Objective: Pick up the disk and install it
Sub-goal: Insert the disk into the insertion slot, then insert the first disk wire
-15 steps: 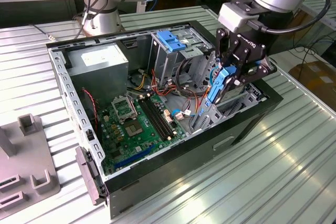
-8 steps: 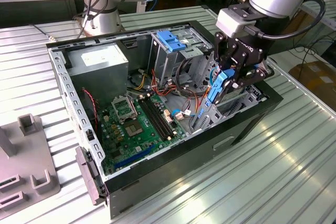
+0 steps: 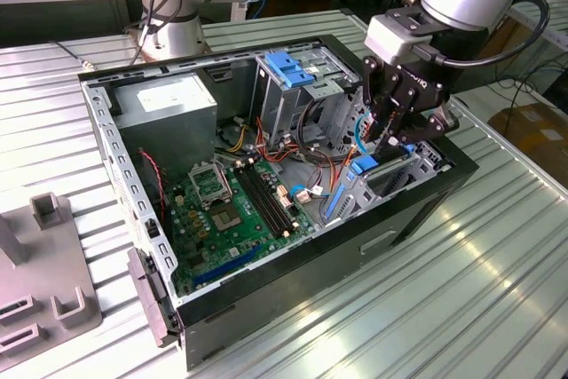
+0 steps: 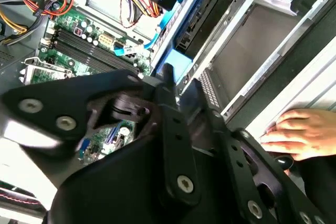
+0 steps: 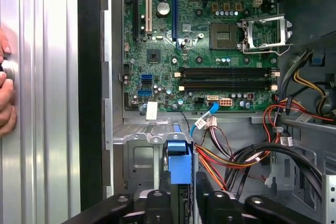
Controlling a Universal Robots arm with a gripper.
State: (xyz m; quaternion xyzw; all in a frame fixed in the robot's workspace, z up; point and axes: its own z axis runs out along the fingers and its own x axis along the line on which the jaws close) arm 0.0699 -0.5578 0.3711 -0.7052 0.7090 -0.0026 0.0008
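Observation:
The disk (image 3: 365, 165) stands on edge in the metal drive bay (image 3: 422, 159) at the case's front corner, on the exterior view's right. Its blue side rail (image 5: 180, 161) and dark body show. My gripper (image 3: 384, 139) reaches down from above, and its fingers (image 5: 164, 190) flank the rail's top end, closing on the disk. In the second wrist view the gripper (image 4: 180, 81) sits just over the blue rail end (image 4: 176, 67). In the first wrist view the gripper (image 5: 182, 183) straddles the rail.
The open computer case (image 3: 293, 259) lies on a ribbed metal table. Inside it are the green motherboard (image 3: 232, 203), the grey power-supply box (image 3: 169, 104), a drive cage with a blue latch (image 3: 288, 68) and loose cables (image 5: 247, 156). A person's hand (image 4: 300, 132) rests beside the case. A grey fixture (image 3: 40, 281) stands at the left.

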